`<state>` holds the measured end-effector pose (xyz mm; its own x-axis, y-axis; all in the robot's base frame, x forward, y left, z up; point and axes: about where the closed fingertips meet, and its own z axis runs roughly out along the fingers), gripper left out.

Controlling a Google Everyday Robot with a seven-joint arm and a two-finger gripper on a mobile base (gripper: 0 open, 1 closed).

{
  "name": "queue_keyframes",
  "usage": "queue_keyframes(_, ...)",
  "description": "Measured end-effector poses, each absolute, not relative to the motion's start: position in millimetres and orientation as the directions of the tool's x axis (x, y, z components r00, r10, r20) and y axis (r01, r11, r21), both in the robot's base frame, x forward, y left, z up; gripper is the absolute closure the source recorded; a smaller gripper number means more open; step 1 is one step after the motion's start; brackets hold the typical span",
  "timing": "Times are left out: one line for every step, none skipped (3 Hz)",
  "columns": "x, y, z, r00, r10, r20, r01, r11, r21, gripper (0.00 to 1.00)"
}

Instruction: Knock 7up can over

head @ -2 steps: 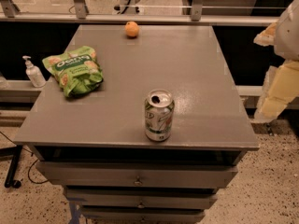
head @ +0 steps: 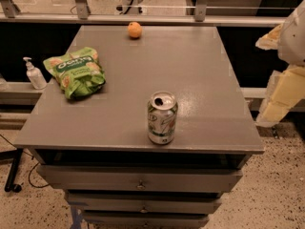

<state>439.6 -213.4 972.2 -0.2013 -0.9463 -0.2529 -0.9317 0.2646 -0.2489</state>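
The 7up can (head: 162,118) stands upright near the front edge of the grey table (head: 190,66), slightly right of the middle. It is silver with a green logo and a punched-open top. My gripper (head: 279,97) is the cream and yellow shape at the right edge of the camera view. It hangs beside the table's right side, well to the right of the can and not touching it.
A crinkly green snack bag (head: 75,71) lies at the table's left. An orange (head: 135,30) sits at the far edge. A sanitizer bottle (head: 34,74) stands on a ledge left of the table. Drawers (head: 140,180) run below the front edge. A railing runs behind.
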Motion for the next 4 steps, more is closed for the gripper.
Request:
queue_keyframes(446,-207,944,-0.170,-0.915,-0.367,-0.943,0.259,-0.209,0.00)
queue_keyframes(456,-186,907,-0.139,-0.826,-0.546,-0.959,0.249,-0.134,0.00)
queue_keyframes(462,-158,888,-0.144,-0.690,-0.709,-0.968,0.247,-0.044,0.00)
queue_keyframes(460,-121,883,-0.166,-0.507,-0.846,-0.973,0.222,0.058,0.00)
